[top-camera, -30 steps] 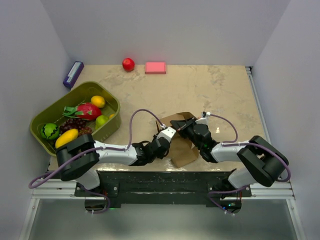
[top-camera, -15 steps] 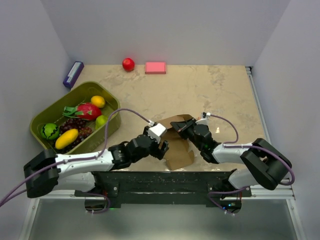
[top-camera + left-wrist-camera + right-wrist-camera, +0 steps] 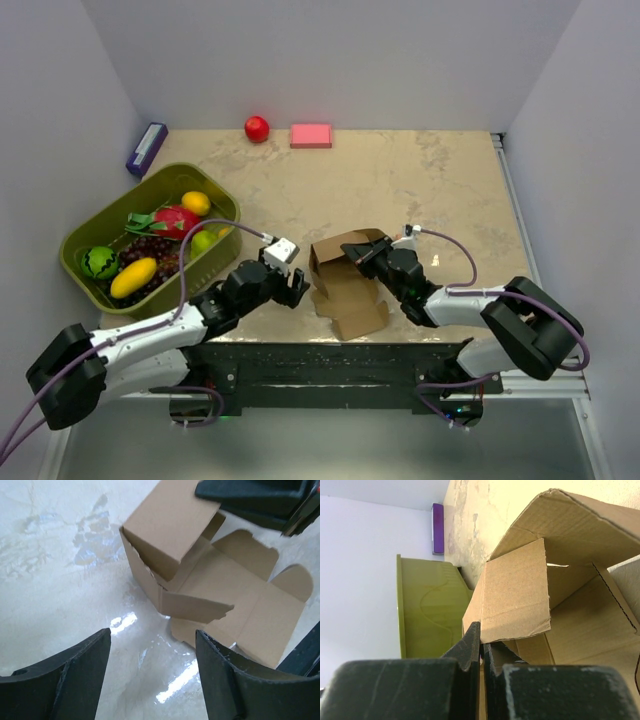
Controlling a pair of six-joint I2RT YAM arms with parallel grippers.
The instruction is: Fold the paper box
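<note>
The brown paper box lies partly folded near the table's front edge. One wall stands up and its flaps are spread flat toward the front. My right gripper is shut on a flap at the box's upper right. In the right wrist view the jaws pinch thin cardboard of the box. My left gripper is open and empty, just left of the box and not touching it. In the left wrist view its fingers frame bare table, with the box ahead of my left gripper.
A green bin of toy fruit stands at the left and also shows in the right wrist view. A purple box, a red ball and a pink block lie along the back wall.
My left gripper has pulled back leftward off the box and now stands open beside it. The box stands about as it did before. My right gripper has kept its hold.
</note>
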